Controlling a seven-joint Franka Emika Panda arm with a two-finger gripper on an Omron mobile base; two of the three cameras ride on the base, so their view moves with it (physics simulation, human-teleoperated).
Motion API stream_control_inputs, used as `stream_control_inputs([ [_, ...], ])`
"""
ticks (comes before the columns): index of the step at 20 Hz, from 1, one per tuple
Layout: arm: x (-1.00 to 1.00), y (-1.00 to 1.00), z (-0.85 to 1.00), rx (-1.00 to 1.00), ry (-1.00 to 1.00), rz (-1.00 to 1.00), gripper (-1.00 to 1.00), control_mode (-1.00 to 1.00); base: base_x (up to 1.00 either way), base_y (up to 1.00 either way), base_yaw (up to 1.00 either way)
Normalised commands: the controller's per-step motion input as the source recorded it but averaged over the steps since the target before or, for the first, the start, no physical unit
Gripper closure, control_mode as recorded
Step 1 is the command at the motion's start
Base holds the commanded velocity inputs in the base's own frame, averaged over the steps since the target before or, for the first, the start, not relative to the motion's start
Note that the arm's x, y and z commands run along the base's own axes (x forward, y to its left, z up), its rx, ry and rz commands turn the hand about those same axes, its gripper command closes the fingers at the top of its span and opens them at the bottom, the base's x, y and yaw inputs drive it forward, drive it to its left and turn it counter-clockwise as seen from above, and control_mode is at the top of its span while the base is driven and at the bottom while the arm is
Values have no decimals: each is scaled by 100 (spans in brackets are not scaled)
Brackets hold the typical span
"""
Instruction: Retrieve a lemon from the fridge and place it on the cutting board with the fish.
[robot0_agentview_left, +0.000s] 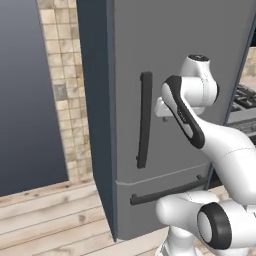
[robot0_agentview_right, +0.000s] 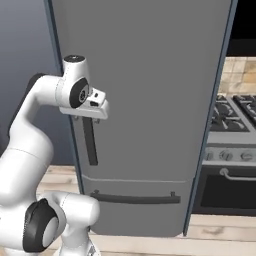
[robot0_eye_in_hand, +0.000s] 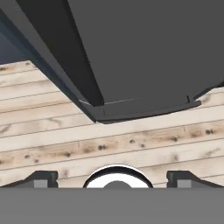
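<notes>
Fridge shut, lemon presumably inside, unseen. Gripper spread wide, grasping nothing, up beside the vertical bar handle. Best to straddle that bar squarely at mid-height, clamp firmly, then pull along the door's arc.

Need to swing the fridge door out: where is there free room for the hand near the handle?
Bare door face lies right of the vertical handle. Wooden floor left of the fridge is free. Right side is crowded by the stove. The hand hangs open.
</notes>
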Motion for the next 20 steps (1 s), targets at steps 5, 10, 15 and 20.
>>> stream_control_inputs([
  [5,0,0,0,0,0,0,-100,100,0,48,-31],
  [10,0,0,0,0,0,0,-100,100,0,47,-32],
  [15,0,10,-3,0,-1,-4,-100,-100,0,39,-20],
  [20,12,28,-5,1,-3,-1,-100,-100,0,0,0],
])
